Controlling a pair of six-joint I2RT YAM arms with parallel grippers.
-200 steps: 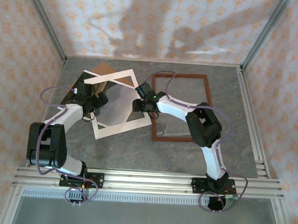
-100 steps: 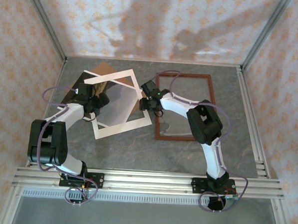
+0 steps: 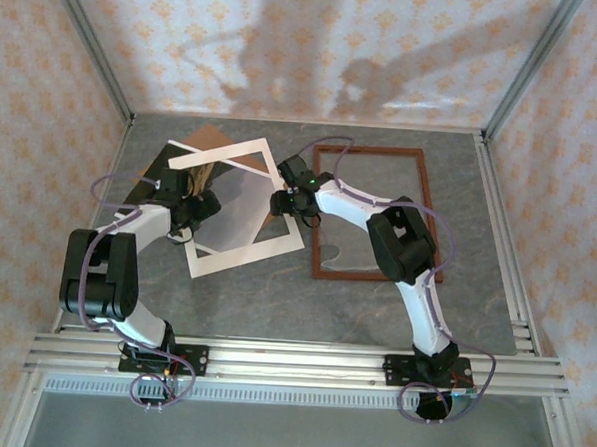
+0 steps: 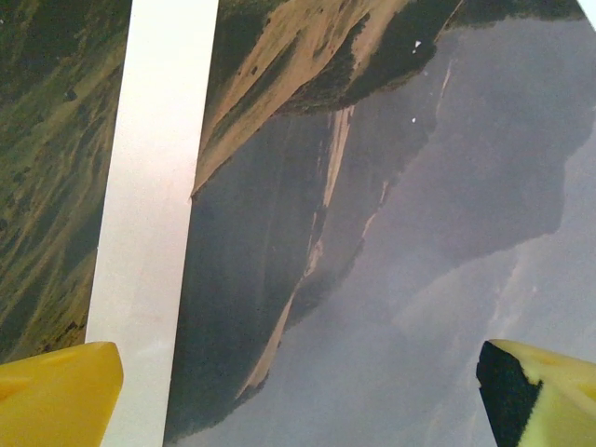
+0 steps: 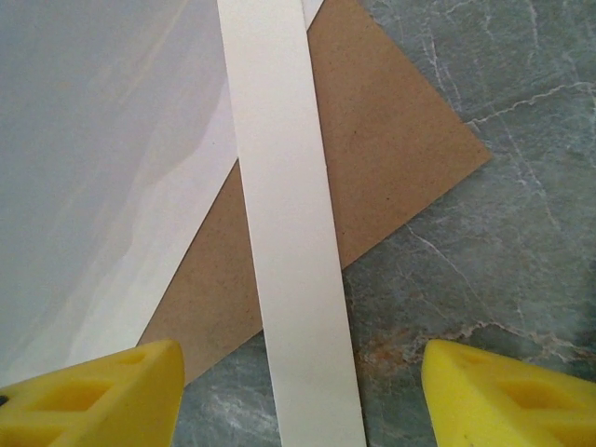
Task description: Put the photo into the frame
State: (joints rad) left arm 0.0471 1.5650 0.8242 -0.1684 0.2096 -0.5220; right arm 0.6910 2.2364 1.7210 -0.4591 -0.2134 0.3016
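– Jaws first: open or shut?

– Both spread wide, gripping nothing. My left gripper (image 4: 300,396) hangs over the glossy rectangular landscape photo (image 4: 391,233), grey peaks above brown-green slopes, with a yellow fingertip (image 4: 56,391) at either side. My right gripper (image 5: 303,391) straddles one strip of the white card mat (image 5: 289,233), a gap showing on each side.

– And where does the photo lie?

– Flat on the grey marbled table (image 3: 274,302), under the mat's window, with a plain brown cardboard backing board (image 5: 391,158) poking out beneath at the far corner. Seen from above, that stack sits left of the thin reddish-brown wooden rectangular frame (image 3: 378,149), which lies flat and apart from the photo. The mat's right corner comes near the frame's left rail. My right arm reaches across that rail to the mat's right edge.
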